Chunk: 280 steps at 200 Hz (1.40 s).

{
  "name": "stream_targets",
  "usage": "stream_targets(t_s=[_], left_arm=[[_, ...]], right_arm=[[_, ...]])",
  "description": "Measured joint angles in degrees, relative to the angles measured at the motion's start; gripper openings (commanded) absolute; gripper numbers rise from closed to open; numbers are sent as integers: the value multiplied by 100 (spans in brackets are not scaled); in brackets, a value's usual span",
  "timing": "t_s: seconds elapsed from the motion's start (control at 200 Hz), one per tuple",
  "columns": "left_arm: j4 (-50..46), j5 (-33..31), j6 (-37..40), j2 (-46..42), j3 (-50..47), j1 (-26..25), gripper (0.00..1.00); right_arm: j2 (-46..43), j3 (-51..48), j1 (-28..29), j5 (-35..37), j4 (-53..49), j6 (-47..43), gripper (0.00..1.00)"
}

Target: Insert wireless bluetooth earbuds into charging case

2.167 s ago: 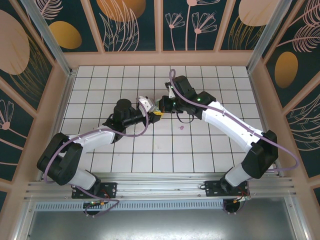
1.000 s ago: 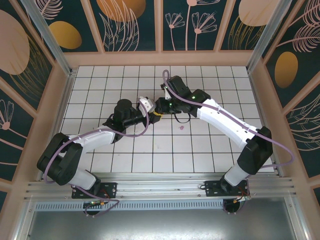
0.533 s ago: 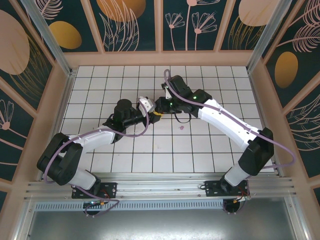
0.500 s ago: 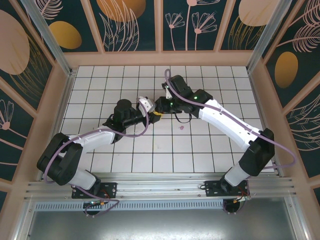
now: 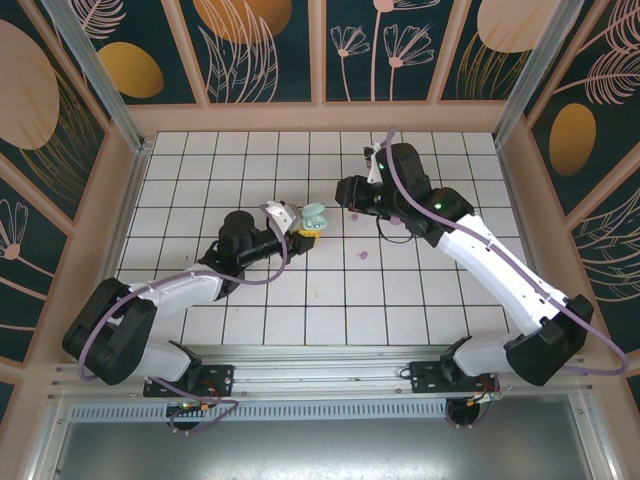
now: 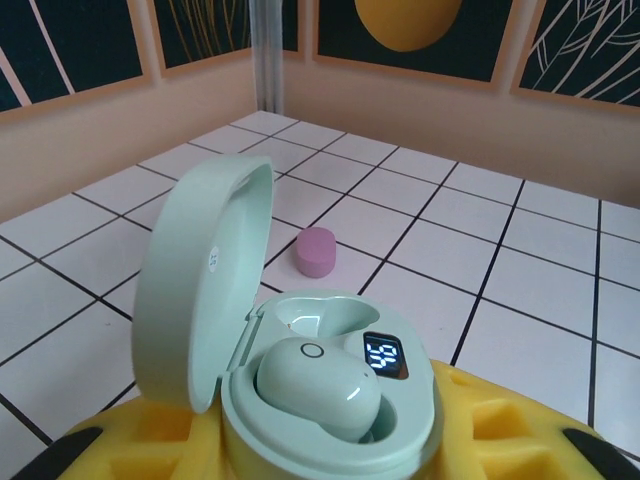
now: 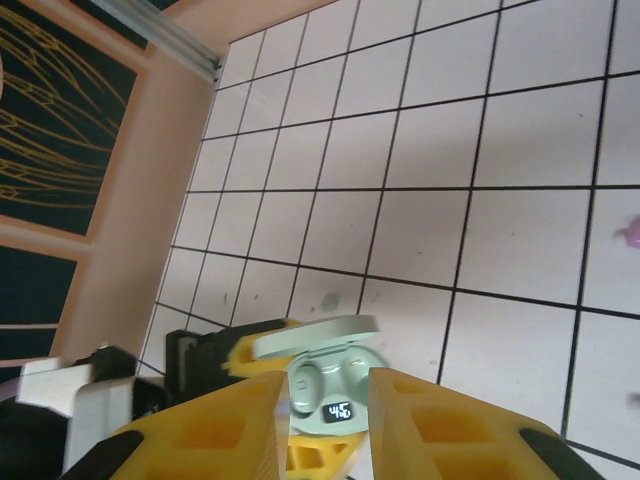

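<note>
1. white tiles (image 5: 200,180) in a walled, leaf-painted cell carried the work; one mint bud (image 6: 318,385) sat in the near socket of the case (image 6: 200,290), whose lid stood open.
2. the far socket (image 6: 318,312) beside it looked empty, and the small display was lit.
3. the left gripper (image 5: 298,230) had its yellow fingers closed on the case base, holding it up.
4. a purple bud (image 6: 319,250) lay loose on a tile near the case, not touching it.
5. the right gripper (image 5: 348,192) hovered just beyond the case, fingers parted a little with nothing between them.
6. risk, as i judged it: the purple bud likely belonged elsewhere, so seating it in the mint case would be a mismatch; so small and rounded, it could slip from the pads or skid away under a low approach.
</note>
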Motion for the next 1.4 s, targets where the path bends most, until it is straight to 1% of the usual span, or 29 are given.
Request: stream_targets(t_s=[0.2, 0.395, 0.505, 0.651, 0.806, 0.926, 1.056, 1.231, 1.401], left_arm=[[328, 98, -426, -28, -302, 59, 21], [769, 393, -1023, 11, -496, 420, 21], [839, 479, -1207, -59, -557, 636, 21], [651, 472, -1248, -647, -649, 890, 19], [87, 245, -1147, -1561, -710, 1008, 18], [-356, -92, -1062, -2332, -931, 1045, 18], [-872, -407, -1003, -3069, -1121, 1067, 18], [-1488, -693, -931, -3670, -1196, 1067, 18], [-1864, -863, -916, -3971, -1207, 1067, 17]], right_arm=[[-26, -645, -450, -273, 210, 275, 27], [-24, -1252, -501, -455, 492, 450, 27], [57, -1519, -501, -577, 627, 538, 27], [570, -1600, -501, -789, 868, 632, 26], [1222, -1596, -476, -949, 1095, 649, 26], [1777, -1416, -304, -1040, 1169, 649, 26], [2476, -1032, 24, -1198, 1263, 643, 26], [3412, -295, 415, -1408, 1360, 623, 25], [4113, 452, 704, -1519, 1344, 623, 25]])
